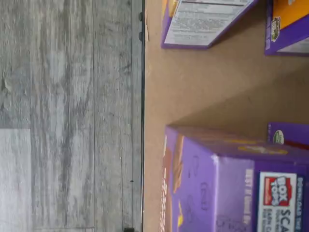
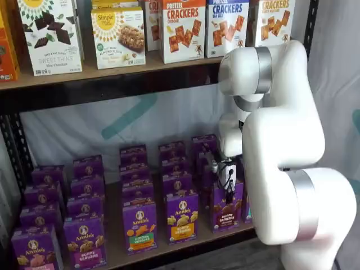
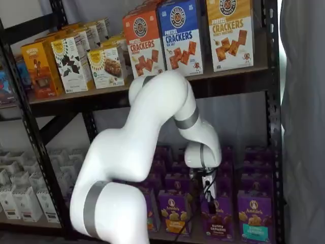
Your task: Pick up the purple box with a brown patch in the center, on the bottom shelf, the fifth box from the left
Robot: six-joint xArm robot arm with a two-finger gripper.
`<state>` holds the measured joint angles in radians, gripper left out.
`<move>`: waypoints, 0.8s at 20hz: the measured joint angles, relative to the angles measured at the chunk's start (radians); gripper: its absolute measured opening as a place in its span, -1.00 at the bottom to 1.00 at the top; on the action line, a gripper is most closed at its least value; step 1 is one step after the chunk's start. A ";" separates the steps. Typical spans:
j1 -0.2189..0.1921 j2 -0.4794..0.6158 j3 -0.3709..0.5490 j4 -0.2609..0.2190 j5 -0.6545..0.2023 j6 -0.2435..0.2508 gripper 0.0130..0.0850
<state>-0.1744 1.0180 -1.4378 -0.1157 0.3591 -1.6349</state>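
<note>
Directly below the gripper (image 2: 228, 183), on the bottom shelf (image 2: 185, 243), stands the purple box (image 2: 227, 207), its dark brown bunny grahams picture and dark label strip facing outward at the front of its row. Both shelf views show the white gripper body lowered right over the top of this carton (image 3: 218, 218), with a black cable hanging in front of it. Its fingers are hidden by the body and the cable, so I cannot tell whether they are spread or pinching the carton. My reading is that the approach is done, while the grasp itself is unconfirmed and the lift out of the row is not yet done, since the carton sits flat on the board.

To one side of the gripper a purple carton with a yellow label strip (image 2: 182, 216) stands close, and on the other side one with a teal patch (image 3: 253, 216); more purple cartons fill the rows behind. These neighbours leave little room for the fingers. Above, the shelf of white cracker cartons (image 2: 182, 29) limits how high the arm (image 2: 281, 146) can rise
</note>
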 joint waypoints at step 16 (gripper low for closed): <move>0.007 -0.001 -0.005 -0.001 0.006 0.008 0.22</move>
<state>-0.1675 1.0171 -1.4427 -0.1171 0.3647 -1.6268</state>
